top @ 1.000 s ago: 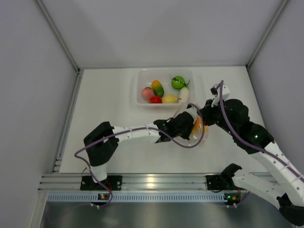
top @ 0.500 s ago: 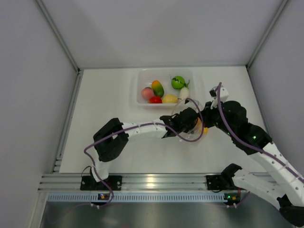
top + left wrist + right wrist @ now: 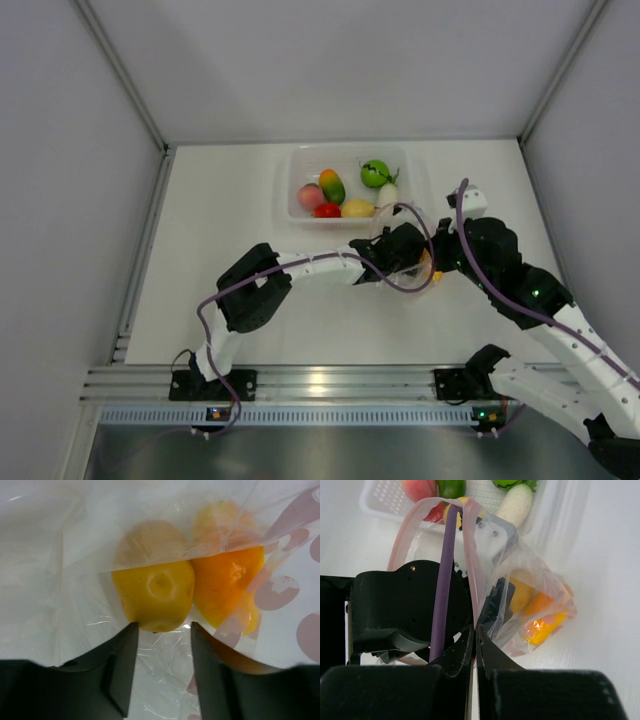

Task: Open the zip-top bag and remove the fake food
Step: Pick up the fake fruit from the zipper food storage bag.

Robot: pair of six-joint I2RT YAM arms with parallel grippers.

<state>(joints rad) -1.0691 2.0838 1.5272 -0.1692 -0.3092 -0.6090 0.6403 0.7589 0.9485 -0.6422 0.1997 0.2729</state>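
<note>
From above I can hardly make out the bag; the left arm covers most of it, just in front of the tub, towards its right end; I cannot tell whether its bottom rests on the worktop. The right claw is pinched tight on the pink strip at the bag's mouth. The left claw is inside the bag, part-way apart and gripping nothing; a yellow fruit sits just beyond its tips, with an orange fruit touching it on the right; a fold of plastic veils the upper half of both, and anything behind them is a blur. A second ago that claw was nearly closed and further from the tub; the arm has since pushed towards it, deeper in, and the orange that showed from above is nearly covered; the pieces in the tub have not moved.
</note>
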